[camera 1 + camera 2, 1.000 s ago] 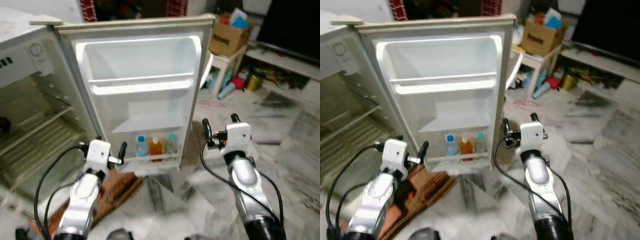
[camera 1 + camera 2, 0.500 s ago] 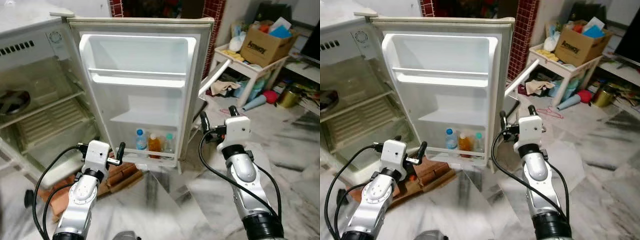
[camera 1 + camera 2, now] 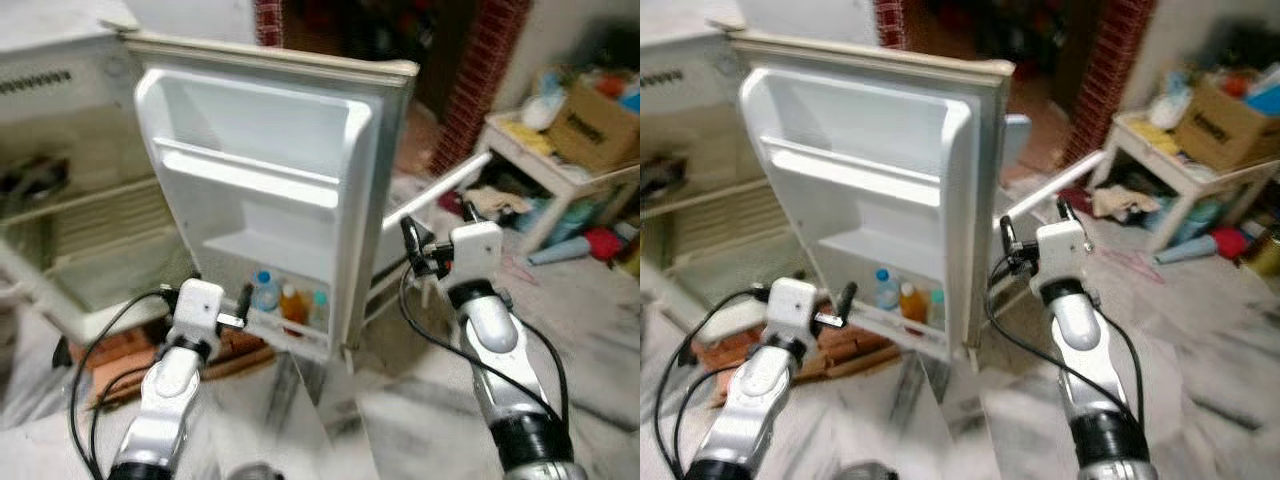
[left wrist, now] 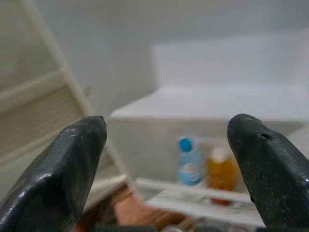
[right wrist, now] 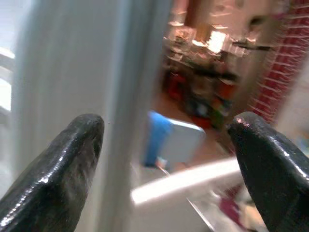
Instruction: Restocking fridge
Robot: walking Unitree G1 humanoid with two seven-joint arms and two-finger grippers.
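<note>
Marble floor (image 3: 420, 420) spreads below open fridge door (image 3: 270, 180), beside cluttered table (image 3: 545, 165).

Silver arms (image 3: 165, 395), black cables, black fingers (image 4: 58, 174).

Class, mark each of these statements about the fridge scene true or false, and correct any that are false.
1. The fridge door stands open. True.
2. Three bottles stand in the top shelf of the door. False: the bottles stand in the bottom door shelf; the upper shelves hold nothing.
3. The left gripper is open and holds nothing. True.
4. The right gripper is clamped on a bottle. False: it is open and holds nothing, beside the door's edge.
5. A cardboard box sits on a small white table to the robot's right. True.
</note>
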